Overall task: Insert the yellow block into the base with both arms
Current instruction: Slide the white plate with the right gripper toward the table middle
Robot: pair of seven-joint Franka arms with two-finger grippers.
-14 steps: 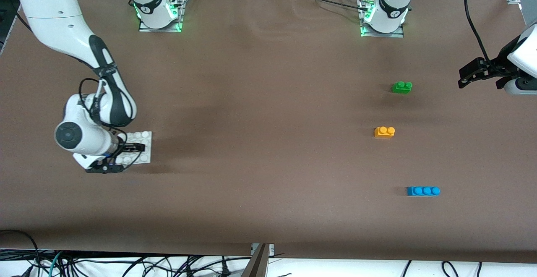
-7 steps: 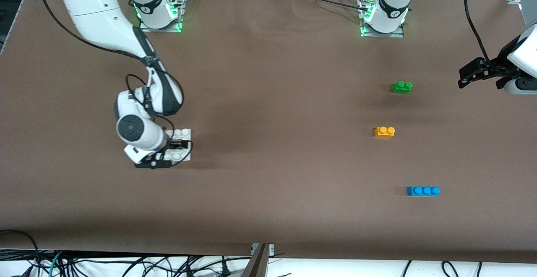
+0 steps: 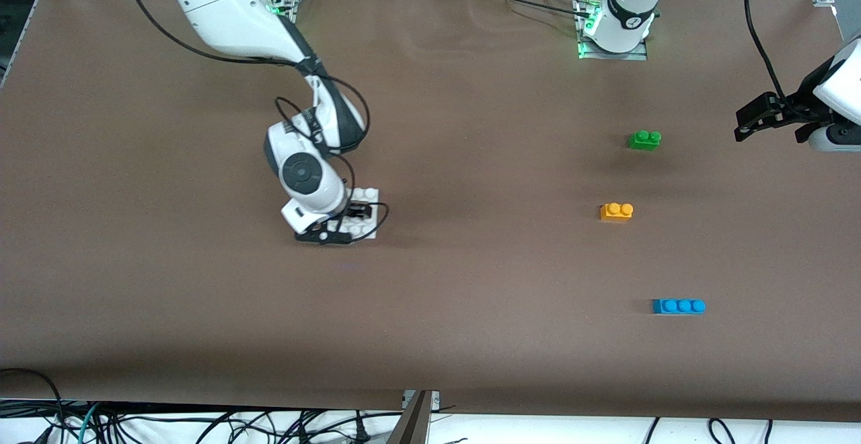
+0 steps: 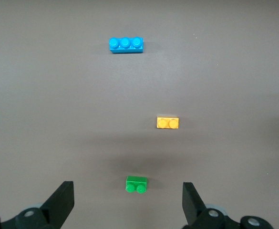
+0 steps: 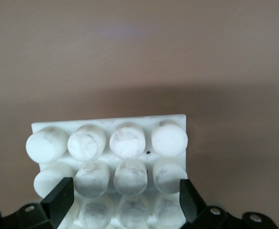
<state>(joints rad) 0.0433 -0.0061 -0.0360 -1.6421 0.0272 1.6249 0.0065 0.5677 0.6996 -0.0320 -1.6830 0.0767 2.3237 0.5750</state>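
Right gripper (image 3: pixel 356 217) is open around the white base (image 3: pixel 366 196), fingers (image 5: pixel 58 202) on either side, sliding it along the table. Left gripper (image 3: pixel 760 116) is waiting above the table, fingers (image 4: pixel 63 201) spread apart. Yellow block (image 3: pixel 616 211) is sitting on the table between green brick (image 3: pixel 644 140) and blue brick (image 3: pixel 678 306).

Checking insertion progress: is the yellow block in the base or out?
Out. The yellow block lies on the table; the base is between the right gripper's open fingers.
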